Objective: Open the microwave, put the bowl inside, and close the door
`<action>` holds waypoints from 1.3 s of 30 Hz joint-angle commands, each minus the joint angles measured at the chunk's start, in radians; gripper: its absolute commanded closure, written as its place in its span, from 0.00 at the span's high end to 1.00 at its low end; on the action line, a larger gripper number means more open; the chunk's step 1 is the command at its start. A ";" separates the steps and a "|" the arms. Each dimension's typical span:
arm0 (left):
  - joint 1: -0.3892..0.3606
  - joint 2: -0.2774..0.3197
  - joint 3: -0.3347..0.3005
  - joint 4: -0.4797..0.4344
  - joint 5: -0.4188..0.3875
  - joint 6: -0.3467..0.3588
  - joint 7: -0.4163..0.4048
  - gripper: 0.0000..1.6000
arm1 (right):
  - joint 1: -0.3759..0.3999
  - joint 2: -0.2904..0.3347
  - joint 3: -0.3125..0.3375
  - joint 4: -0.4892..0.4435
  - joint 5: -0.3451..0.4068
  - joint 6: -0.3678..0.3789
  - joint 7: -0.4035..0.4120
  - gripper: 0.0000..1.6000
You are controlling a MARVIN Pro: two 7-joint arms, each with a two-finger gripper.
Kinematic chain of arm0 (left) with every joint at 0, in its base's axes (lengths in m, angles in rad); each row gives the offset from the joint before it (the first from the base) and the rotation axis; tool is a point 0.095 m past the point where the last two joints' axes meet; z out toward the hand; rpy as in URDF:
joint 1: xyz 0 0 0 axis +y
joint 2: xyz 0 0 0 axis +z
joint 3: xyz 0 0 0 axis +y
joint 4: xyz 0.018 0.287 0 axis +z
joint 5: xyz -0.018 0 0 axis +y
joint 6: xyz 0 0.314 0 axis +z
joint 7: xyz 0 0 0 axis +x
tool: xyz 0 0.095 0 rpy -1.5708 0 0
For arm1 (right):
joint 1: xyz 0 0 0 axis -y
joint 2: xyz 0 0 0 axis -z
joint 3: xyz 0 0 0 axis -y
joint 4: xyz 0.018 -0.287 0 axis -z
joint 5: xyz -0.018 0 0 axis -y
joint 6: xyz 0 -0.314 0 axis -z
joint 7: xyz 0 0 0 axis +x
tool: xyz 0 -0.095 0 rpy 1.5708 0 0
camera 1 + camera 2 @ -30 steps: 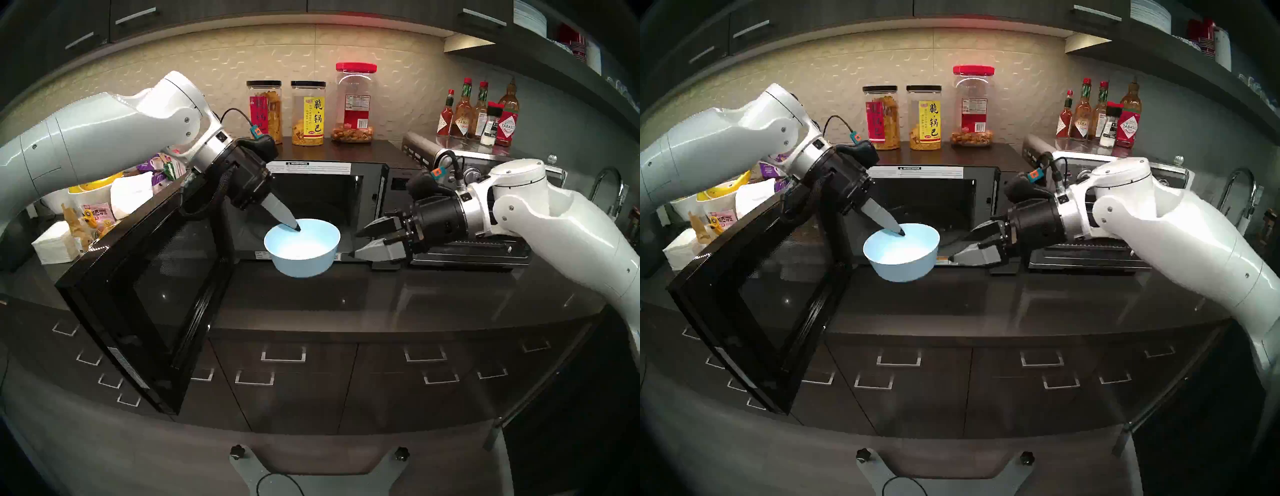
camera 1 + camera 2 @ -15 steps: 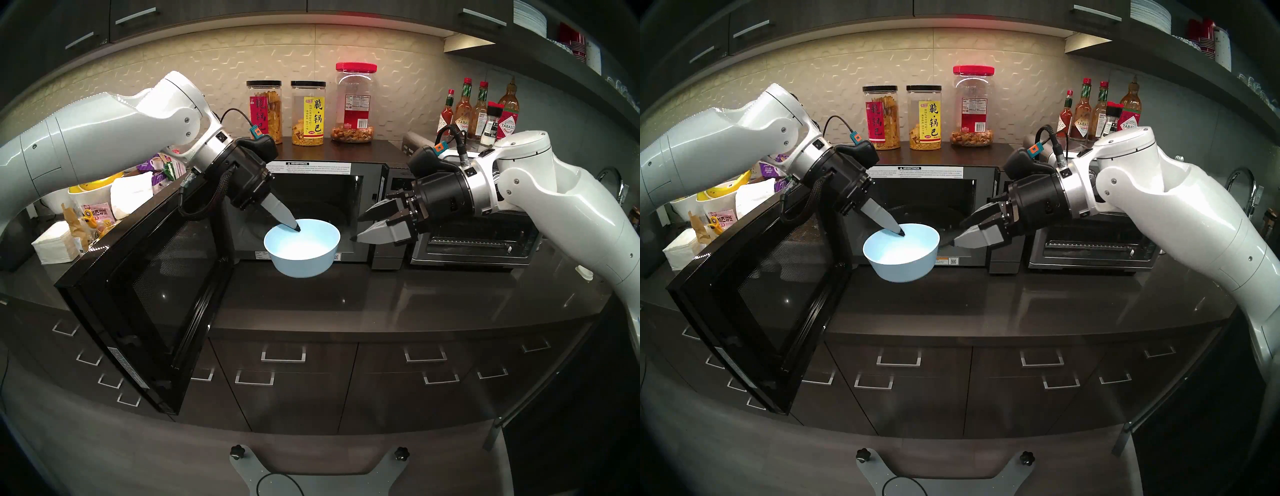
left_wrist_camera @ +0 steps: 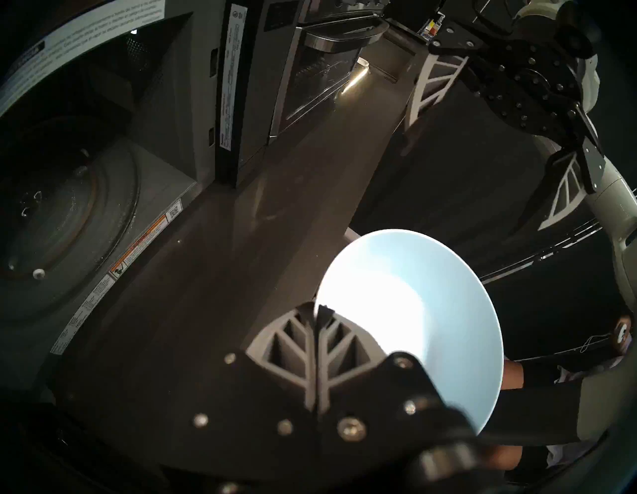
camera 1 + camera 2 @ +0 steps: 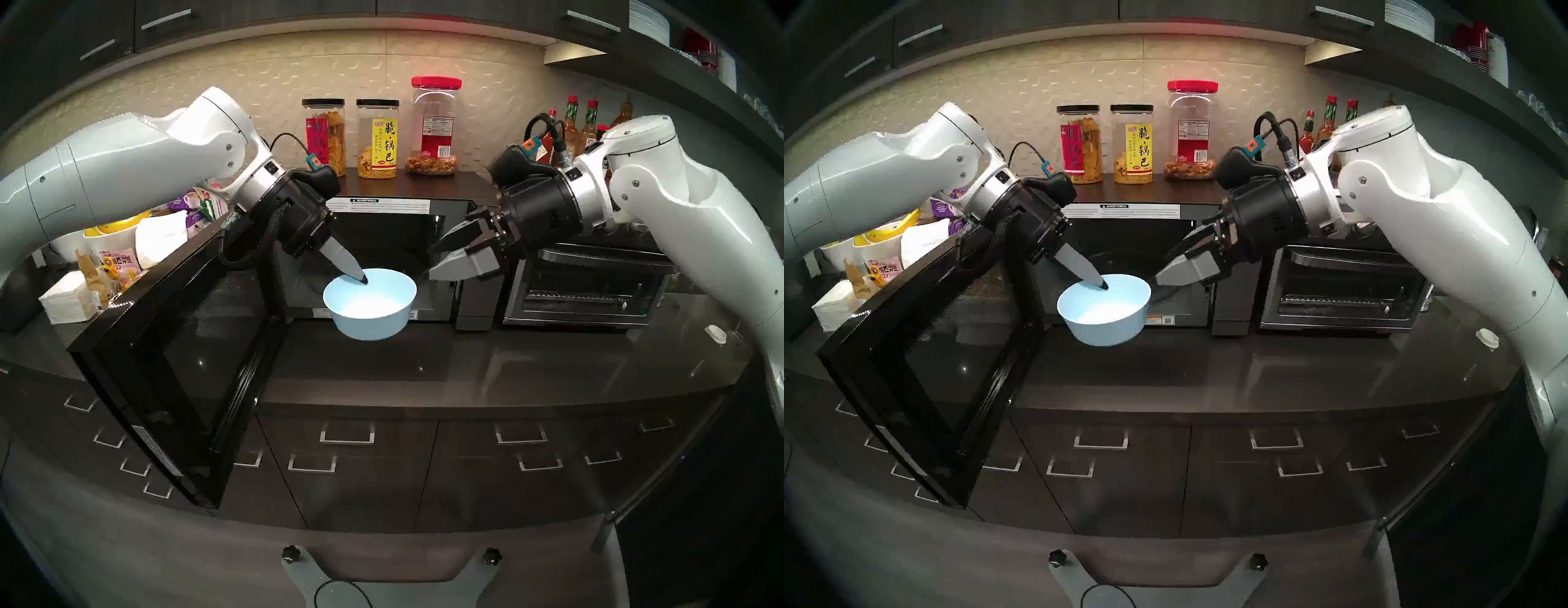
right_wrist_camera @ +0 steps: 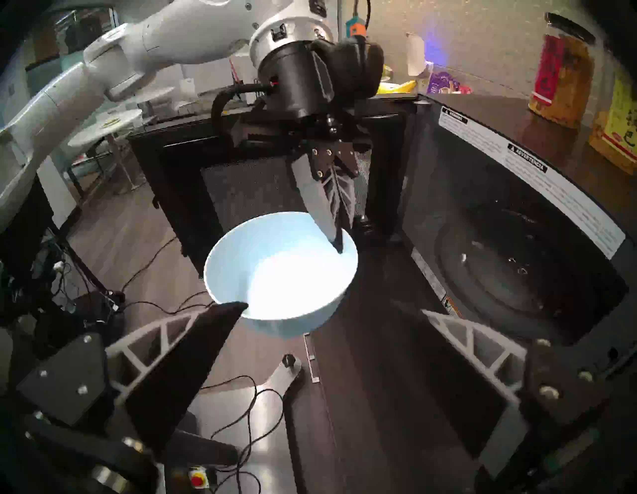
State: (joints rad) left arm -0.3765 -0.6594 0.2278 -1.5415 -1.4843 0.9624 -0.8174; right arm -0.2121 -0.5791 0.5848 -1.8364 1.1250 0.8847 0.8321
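Pinching bowl point(image 4: 370, 303) rim — outer finger hidden

White glossy arm shells are joined by silver wrist rings to black housings. Behind each end effector, a black cable with an orange-teal plug is seen; grey ribbed fingers point(image 5: 482, 348) are tipped black.

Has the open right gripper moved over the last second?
Yes. The right gripper rose, from beside the stainless-steel toaster oven base to level with its top, nearer the small light-blue plastic bowl.
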 commanded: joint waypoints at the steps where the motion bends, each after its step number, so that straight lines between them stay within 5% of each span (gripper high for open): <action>1: -0.021 -0.001 -0.013 -0.001 -0.005 -0.002 0.001 0.00 | 0.058 -0.064 0.024 0.015 0.012 0.059 -0.038 1.00; 11: -0.023 -0.001 -0.011 -0.001 -0.007 -0.002 0.002 0.00 | 0.057 -0.120 0.018 0.028 0.072 0.075 -0.180 1.00; 23: -0.024 -0.001 -0.009 -0.002 -0.008 -0.002 0.003 0.00 | 0.096 -0.131 -0.065 0.033 0.200 0.075 -0.357 1.00; 39: -0.026 -0.002 -0.007 -0.002 -0.009 -0.002 0.003 0.00 | 0.159 -0.094 -0.142 0.021 0.283 0.075 -0.421 1.00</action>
State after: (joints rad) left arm -0.3814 -0.6603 0.2339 -1.5414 -1.4893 0.9624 -0.8166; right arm -0.1114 -0.6876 0.4447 -1.8161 1.3776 0.9628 0.4334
